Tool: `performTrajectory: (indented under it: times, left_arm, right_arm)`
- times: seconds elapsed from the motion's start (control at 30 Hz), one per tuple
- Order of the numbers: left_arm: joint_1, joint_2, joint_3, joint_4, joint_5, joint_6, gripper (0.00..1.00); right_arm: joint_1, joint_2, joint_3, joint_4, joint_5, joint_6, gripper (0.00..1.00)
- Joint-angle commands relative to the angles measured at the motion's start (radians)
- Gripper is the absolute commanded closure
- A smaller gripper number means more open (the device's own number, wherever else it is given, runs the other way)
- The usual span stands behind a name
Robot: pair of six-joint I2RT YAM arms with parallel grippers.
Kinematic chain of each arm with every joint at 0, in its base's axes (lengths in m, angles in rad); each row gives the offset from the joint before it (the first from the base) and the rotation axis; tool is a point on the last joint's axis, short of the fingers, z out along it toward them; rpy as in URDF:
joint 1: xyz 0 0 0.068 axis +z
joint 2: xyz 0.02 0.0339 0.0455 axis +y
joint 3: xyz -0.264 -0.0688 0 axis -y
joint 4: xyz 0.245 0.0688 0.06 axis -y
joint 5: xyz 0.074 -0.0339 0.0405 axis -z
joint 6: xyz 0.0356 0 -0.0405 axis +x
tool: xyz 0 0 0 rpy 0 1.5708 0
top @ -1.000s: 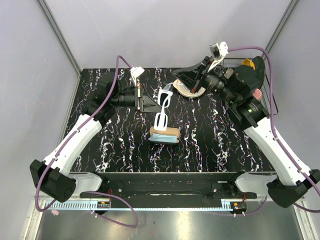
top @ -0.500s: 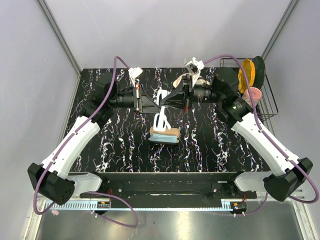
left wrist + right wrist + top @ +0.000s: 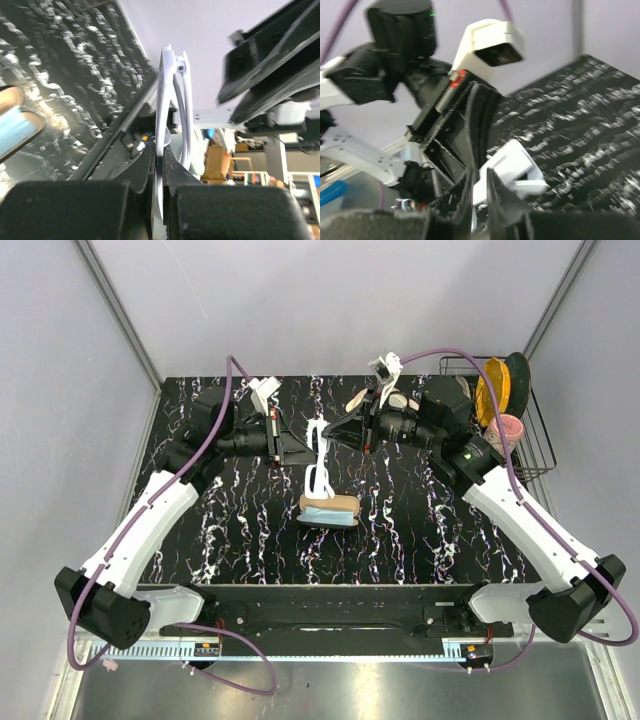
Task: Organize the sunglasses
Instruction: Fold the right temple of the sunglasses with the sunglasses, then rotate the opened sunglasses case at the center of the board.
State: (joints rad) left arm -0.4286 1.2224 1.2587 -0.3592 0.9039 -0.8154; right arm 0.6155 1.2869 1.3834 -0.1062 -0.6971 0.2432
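While the left gripper (image 3: 303, 446) keeps its place over the middle of the table (image 3: 420, 530), the right gripper has come forward and slightly left from over the plate at the back. A second ago the right arm was already reaching in toward the middle. Its forearm reaches leftward across the back of the table, wrist turned level, and the right gripper (image 3: 331, 433) points at the left one, its tip just beside the top of the sunglasses (image 3: 319, 455). The sunglasses, tilted before with the upper lens leaning right, hang nearly straight, lifted above the table. Their lower end is just over the case (image 3: 330, 504), which lies open with the blue cloth (image 3: 328, 517) in it.

The left arm stretches forward and right from its base, the wrist level. Its wrist view shows the jaws clenched on the white frame (image 3: 165, 100), which stands up between them. In the right wrist view the jaws stand slightly apart, and whether they grip the frame cannot be told.
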Motion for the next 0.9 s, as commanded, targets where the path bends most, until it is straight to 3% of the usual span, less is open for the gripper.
performTrajectory:
  times: [0.0, 0.1, 0.17, 0.2, 0.33, 0.6, 0.87]
  left_arm:
    - [0.030, 0.008, 0.039, -0.207, -0.212, 0.162, 1.00]
    - [0.044, -0.009, -0.005, -0.234, -0.289, 0.182, 1.00]
    - [0.050, -0.023, -0.033, -0.253, -0.368, 0.188, 1.00]
    - [0.051, -0.030, -0.063, -0.264, -0.388, 0.199, 1.00]
    - [0.051, -0.050, -0.169, -0.248, -0.459, 0.180, 1.00]
    - [0.051, -0.063, -0.392, -0.080, -0.456, 0.062, 1.00]
    - [0.051, -0.089, -0.478, -0.063, -0.519, 0.027, 1.00]
  right_arm:
    - [0.000, -0.035, 0.074, -0.098, 0.318, -0.001, 0.68]
    - [-0.010, -0.011, 0.072, -0.196, 0.402, -0.004, 0.54]
    - [-0.028, 0.002, 0.059, -0.246, 0.447, 0.043, 0.53]
    - [-0.039, 0.009, 0.034, -0.262, 0.458, 0.066, 0.54]
    - [-0.120, 0.008, -0.107, -0.291, 0.484, 0.171, 0.74]
    - [-0.122, 0.083, -0.430, -0.234, 0.478, 0.128, 0.82]
    - [-0.082, 0.230, -0.564, -0.139, 0.511, 0.166, 0.94]
